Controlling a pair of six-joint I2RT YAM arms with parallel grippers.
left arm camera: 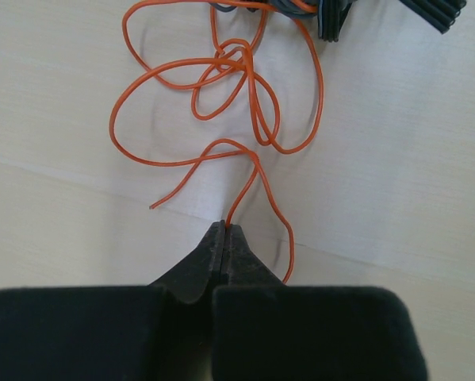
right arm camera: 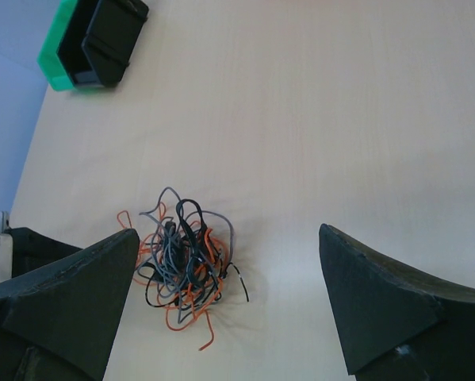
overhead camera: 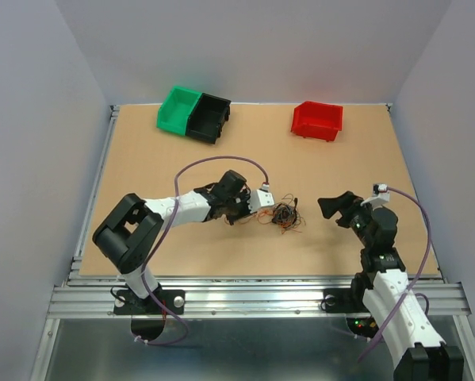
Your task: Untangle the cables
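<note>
A tangle of orange, grey and black cables lies on the wooden table, mid-front. My left gripper sits at its left edge. In the left wrist view my left gripper is shut, pinching a thin orange cable that loops and knots away toward grey and black strands. My right gripper is to the right of the tangle, apart from it. In the right wrist view my right gripper is open wide and empty, with the tangle lying ahead near its left finger.
A green bin and a black bin stand together at the back left, also in the right wrist view. A red bin stands at the back right. Bare table surrounds the tangle.
</note>
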